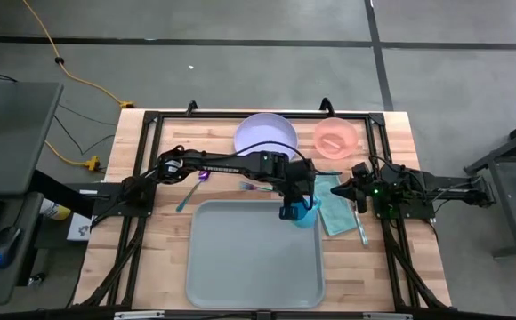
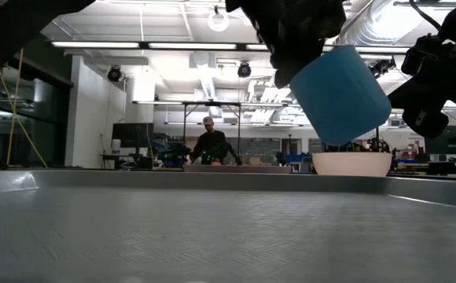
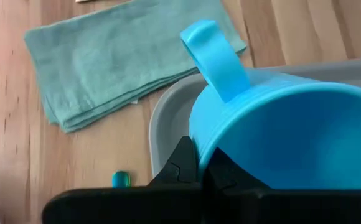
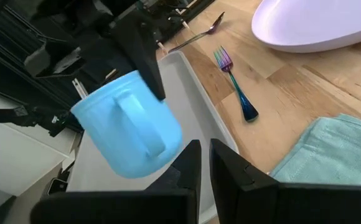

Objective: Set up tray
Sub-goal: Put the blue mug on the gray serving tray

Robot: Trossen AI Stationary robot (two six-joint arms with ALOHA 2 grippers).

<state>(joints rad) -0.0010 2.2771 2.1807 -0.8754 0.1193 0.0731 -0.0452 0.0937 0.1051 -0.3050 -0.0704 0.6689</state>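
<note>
My left gripper (image 1: 292, 206) is shut on a blue mug (image 1: 305, 214), held above the far right corner of the grey-blue tray (image 1: 240, 267). In the low view the mug (image 2: 340, 94) hangs tilted, clear of the tray floor (image 2: 212, 228). My right gripper (image 1: 347, 189) is shut and empty. It hovers over the folded teal cloth (image 1: 336, 213), which lies flat on the table just right of the tray. In the right wrist view its fingers (image 4: 190, 168) point toward the mug (image 4: 127, 134). My left gripper pinches the mug's rim wall (image 3: 198, 146) close to the handle (image 3: 215, 59), one finger inside the mug and one outside. The fingers come from above, slanting down. The mug is lifted clear and tilted, its bottom toward the table's right.
A lavender plate (image 1: 265, 135) and a pink bowl (image 1: 335, 138) stand at the far edge. A fork (image 1: 256, 188) and a spoon (image 1: 191, 188) lie beyond the tray. A knife (image 1: 362, 227) lies right of the cloth. A person stands in the room far behind (image 2: 212, 145).
</note>
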